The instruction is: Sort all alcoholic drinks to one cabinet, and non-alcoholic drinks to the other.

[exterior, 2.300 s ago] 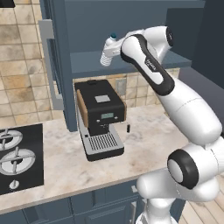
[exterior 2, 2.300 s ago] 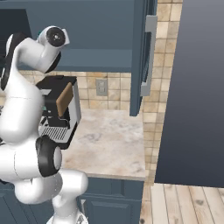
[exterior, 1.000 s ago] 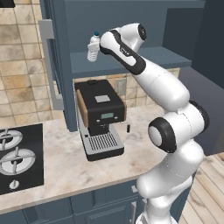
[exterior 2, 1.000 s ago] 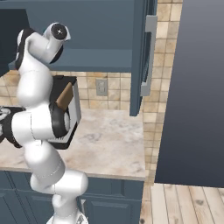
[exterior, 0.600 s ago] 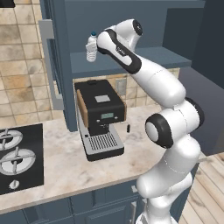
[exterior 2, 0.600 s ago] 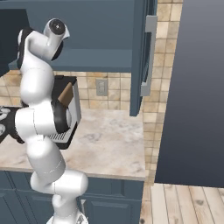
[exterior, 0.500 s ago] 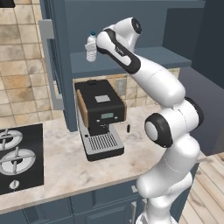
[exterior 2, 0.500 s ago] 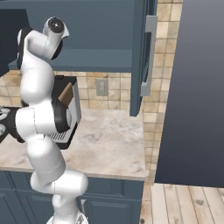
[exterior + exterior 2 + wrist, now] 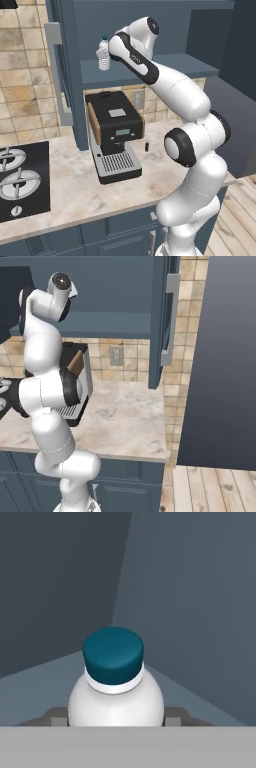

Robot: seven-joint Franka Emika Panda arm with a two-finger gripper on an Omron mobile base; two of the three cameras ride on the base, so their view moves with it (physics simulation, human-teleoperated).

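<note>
A clear ribbed water bottle (image 9: 103, 55) with a teal cap is upright at the left end of the open upper cabinet's shelf (image 9: 160, 67). My gripper (image 9: 108, 54) is shut on it from the right. Whether the bottle's base touches the shelf I cannot tell. In the hand view the water bottle (image 9: 115, 699) rises between the two fingertips (image 9: 56, 716), with its teal cap in the centre and the cabinet's inner corner behind it. The alcoholic drinks are out of view.
The cabinet's left door (image 9: 62, 75) stands open just left of the bottle, and the right door (image 9: 165, 321) is open too. A black coffee machine (image 9: 114, 132) sits on the marble counter (image 9: 75, 190) under the shelf. A stove (image 9: 22, 180) lies at the left.
The arm has swung the water bottle leftward along the cabinet shelf toward the left door. Over the last half second it has barely moved.
</note>
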